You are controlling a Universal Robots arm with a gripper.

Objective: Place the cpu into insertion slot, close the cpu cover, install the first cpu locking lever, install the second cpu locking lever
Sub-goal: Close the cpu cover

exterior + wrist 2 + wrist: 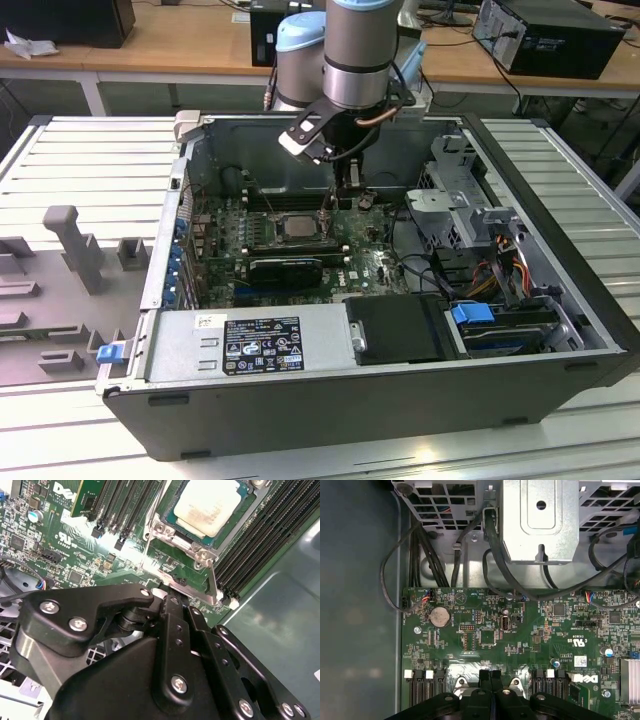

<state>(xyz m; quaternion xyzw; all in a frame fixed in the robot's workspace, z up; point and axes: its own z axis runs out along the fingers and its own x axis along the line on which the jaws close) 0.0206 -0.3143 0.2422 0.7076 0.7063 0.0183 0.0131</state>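
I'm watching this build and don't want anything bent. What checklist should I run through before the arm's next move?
1. cpu seated in the insertion slot: ok, it lies flat inside.
2. cpu cover down around the cpu: ok, as far as the second wrist view shows.
3. locking lever beside the cover latched: cannot tell.
4. gripper at the cover's near edge, not over the cpu: ok.
5. memory slots beside the socket free of the gripper: ok.
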